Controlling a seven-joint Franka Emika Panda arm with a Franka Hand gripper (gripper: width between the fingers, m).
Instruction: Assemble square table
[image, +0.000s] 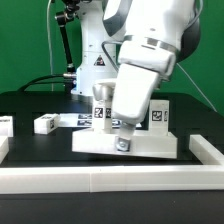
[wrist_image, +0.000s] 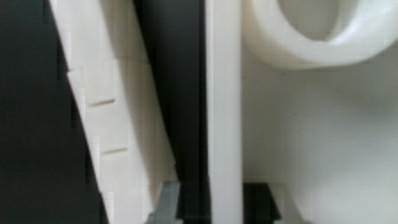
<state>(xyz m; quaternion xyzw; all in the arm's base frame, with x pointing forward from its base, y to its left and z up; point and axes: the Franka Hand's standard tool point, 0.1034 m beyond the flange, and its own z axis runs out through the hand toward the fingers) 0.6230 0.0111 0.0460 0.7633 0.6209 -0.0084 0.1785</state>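
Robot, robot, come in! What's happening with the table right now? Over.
Gripper shut, down at white plastic square tabletop slab. Tagged short white blocky leg upright beside it. Nothing blocking seen.

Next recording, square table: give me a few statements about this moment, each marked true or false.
1. A loose leg lies on the black table, to the exterior view's left of the tabletop. True.
2. The gripper hangs high above the tabletop. False: it is down at it.
3. The jaws stand wide open. False: they are shut on the tabletop's thin rim.
4. A white rail runs in front of the tabletop. True.
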